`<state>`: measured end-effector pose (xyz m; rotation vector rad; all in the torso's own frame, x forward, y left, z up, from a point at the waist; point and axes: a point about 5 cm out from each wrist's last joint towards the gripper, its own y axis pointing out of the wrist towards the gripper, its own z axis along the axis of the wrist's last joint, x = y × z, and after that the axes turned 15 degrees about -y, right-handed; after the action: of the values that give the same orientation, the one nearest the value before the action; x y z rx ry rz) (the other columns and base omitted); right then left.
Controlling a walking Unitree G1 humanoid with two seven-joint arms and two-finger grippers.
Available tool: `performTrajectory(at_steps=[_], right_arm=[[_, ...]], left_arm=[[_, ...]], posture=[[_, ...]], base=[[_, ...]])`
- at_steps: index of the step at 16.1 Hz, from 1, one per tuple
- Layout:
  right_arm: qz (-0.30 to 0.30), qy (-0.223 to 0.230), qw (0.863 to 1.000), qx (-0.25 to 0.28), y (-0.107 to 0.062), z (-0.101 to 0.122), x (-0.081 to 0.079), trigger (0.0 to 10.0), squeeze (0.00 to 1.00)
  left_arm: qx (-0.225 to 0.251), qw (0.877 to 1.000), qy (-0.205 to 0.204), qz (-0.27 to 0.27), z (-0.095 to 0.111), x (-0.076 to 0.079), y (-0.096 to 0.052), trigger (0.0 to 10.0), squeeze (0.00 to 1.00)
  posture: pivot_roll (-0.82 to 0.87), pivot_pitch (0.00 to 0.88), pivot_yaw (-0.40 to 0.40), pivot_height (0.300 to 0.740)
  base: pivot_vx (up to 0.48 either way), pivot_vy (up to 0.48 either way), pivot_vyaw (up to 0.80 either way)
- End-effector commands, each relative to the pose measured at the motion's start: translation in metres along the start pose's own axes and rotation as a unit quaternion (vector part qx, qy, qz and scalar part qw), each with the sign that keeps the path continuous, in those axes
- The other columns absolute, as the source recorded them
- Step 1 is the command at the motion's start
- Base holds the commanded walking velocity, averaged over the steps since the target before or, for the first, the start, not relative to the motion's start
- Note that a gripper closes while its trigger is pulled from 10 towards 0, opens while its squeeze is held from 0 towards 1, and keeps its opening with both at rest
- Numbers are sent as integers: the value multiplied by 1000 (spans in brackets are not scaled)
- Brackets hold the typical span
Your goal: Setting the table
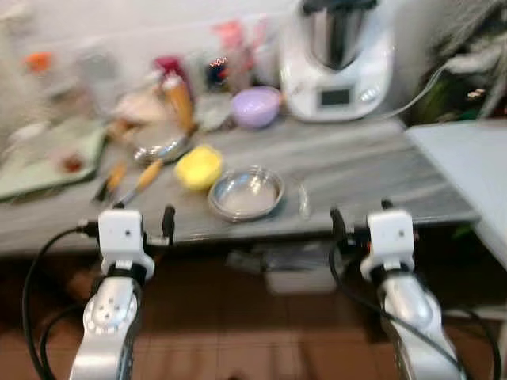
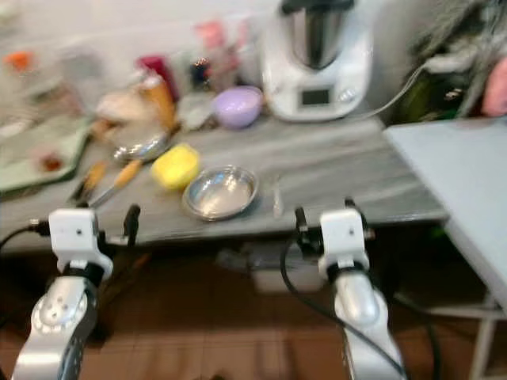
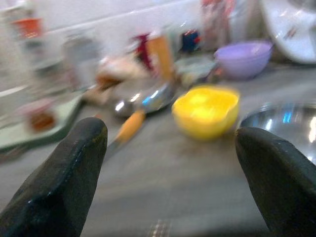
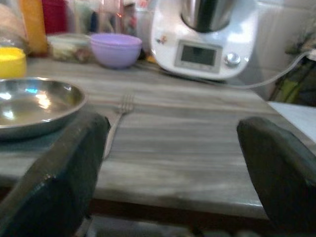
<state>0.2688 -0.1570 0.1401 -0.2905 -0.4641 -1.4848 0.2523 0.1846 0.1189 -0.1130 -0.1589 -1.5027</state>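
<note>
Flanking steel bowl [image 1: 245,193]: yellow bowl [image 1: 198,167], fork [image 4: 117,120].

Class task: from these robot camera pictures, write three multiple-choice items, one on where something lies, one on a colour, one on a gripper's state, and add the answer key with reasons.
1. Where does the fork lie?
A. On the counter beside the steel plate
B. Inside the purple bowl
C. On the floor

2. What colour is the bowl standing just left of the steel plate?
A. Red
B. Yellow
C. Black

3. How do the fingers of the right gripper stand?
A. Shut on the fork
B. Shut on the plate
C. Open, holding nothing

Answers:
1 A: the fork rests on the grey counter right of the plate's rim.
2 B: the yellow bowl sits next to the plate.
3 C: the right wrist view shows the two fingers wide apart with bare counter between them.
</note>
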Motion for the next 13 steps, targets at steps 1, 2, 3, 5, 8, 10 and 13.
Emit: performTrajectory(at_steps=[1, 2, 3, 5, 8, 10, 13], right_arm=[[2, 4, 1000, -4, -3, -1, -4, 10000, 0], [2, 2, 1000, -8, -3, -2, -3, 10000, 0], [0, 6, 1000, -16, -3, -5, -1, 10000, 0], [-7, 16, 999, -29, -2, -9, 1, 10000, 0], [-6, -8, 1000, -25, 1, -5, 0, 10000, 0], [-7, -5, 1000, -26, 2, -6, -2, 10000, 0], [-15, -14, 1000, -23, 4, -5, -4, 10000, 0]], left_arm=[[-5, 1000, 8, -1, 0, -3, 1, 10000, 0], [-5, 1000, 7, -1, 1, -3, 2, 10000, 0], [-4, 1000, 7, -1, 2, -3, 3, 10000, 0], [-6, 1000, 6, 0, 1, -3, 3, 10000, 0], [-9, 1000, 9, -5, -1, 1, 2, 10000, 0], [-9, 1000, 13, -7, -1, 1, 2, 10000, 0], [-14, 1000, 16, -7, -4, 0, 0, 10000, 0]], posture=[[-289, 0, 179, 740], [-290, 0, 179, 740], [-290, 0, 180, 740], [-290, 0, 181, 740], [-287, 0, 182, 740], [-282, 0, 181, 740], [-282, 0, 181, 740]], base=[[-360, 0, 0], [-368, 0, 0], [-368, 0, 0], [-368, 0, 0], [-349, 0, 0], [-341, 0, 0], [-342, 0, 0]])
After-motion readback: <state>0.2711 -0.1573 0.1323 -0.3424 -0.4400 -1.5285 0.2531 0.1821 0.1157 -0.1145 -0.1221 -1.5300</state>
